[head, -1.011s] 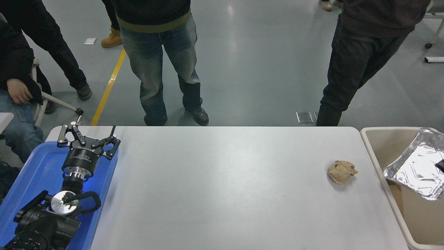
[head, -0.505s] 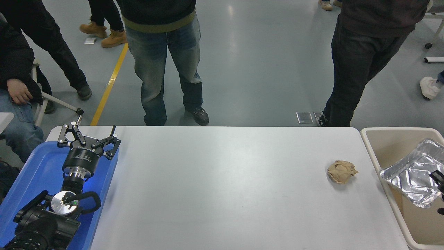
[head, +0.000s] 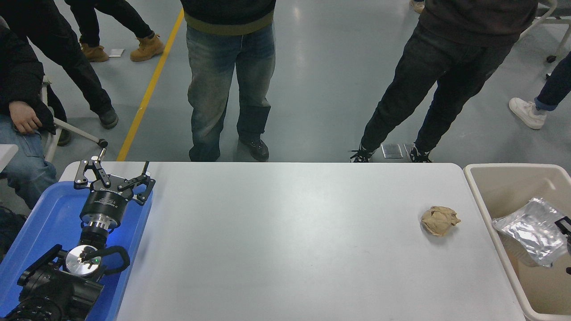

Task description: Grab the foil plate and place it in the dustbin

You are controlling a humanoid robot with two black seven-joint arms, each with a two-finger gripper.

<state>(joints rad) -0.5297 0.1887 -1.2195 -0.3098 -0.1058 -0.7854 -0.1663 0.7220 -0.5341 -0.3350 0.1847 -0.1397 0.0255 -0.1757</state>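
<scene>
Head view: the foil plate (head: 531,231) hangs tilted inside the dustbin (head: 479,191), below its rim. The right end effector (head: 565,225) is only a sliver at the frame edge, touching the plate's right side; whether it is pinching cannot be told. The left end effector (head: 113,177) sits parked, fingers spread, over the blue tray (head: 40,232). Judgement: placement step; next, confirm release, then withdraw clear of the rim.
</scene>
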